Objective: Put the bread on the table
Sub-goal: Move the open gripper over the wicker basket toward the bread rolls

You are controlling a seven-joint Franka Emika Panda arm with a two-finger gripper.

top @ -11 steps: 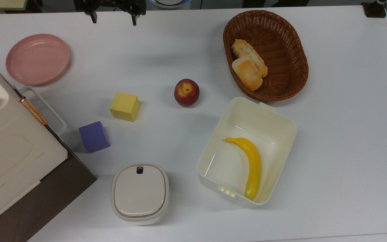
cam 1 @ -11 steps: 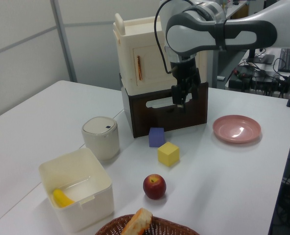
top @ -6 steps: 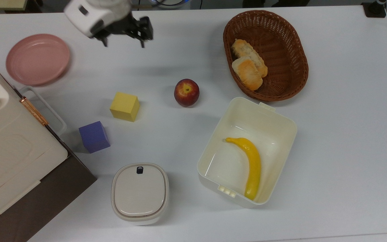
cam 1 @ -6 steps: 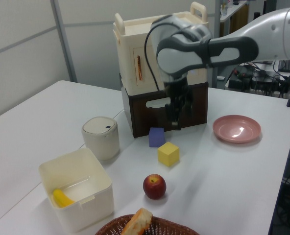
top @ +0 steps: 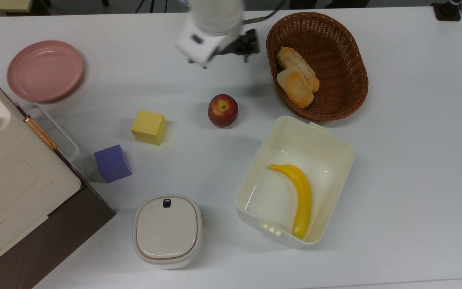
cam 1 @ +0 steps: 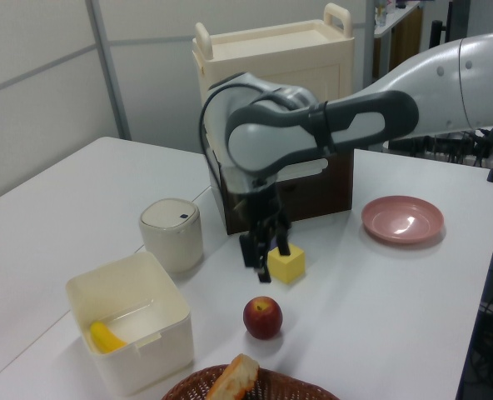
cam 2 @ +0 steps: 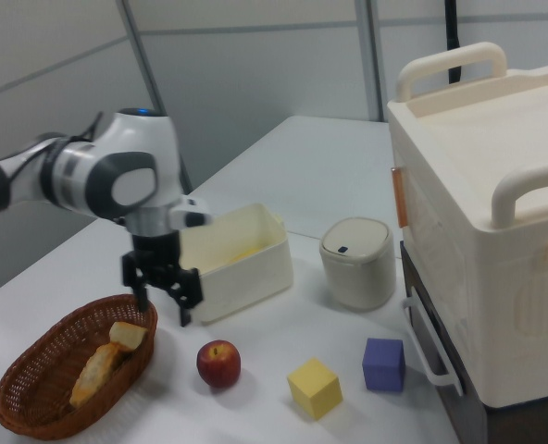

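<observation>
The gripper [cam 2: 163,303] hangs in the air with its fingers spread wide and nothing between them. In the right view it sits just above the basket's [cam 2: 33,407] near rim, fingertips pointing down. From the top view it [top: 246,46] hovers beside the basket's [top: 355,60] left edge, above bare table [top: 415,160].

The bread [top: 294,87] lies inside the basket, the stubby golden-topped roll overlapping a longer loaf [top: 289,58] at its lower end. In the right view the bread [cam 2: 130,335] rests against the basket wall, the loaf [cam 2: 91,374] stretched out beside it. The left view shows a piece of bread poking over the basket rim, too little to say which.

Round about: an apple [top: 223,110] sits on the table just below the gripper in the top view, well apart from the basket. A yellow cube [top: 148,127] and a purple cube [top: 112,163] lie further toward the top view's left. An open tub [top: 335,132] holding a banana [top: 299,196] stands just below the basket, nearly touching its rim. A lidded pot [top: 167,230], a pink plate [top: 45,70] and a big cream case [cam 2: 496,203] fill out the rest.
</observation>
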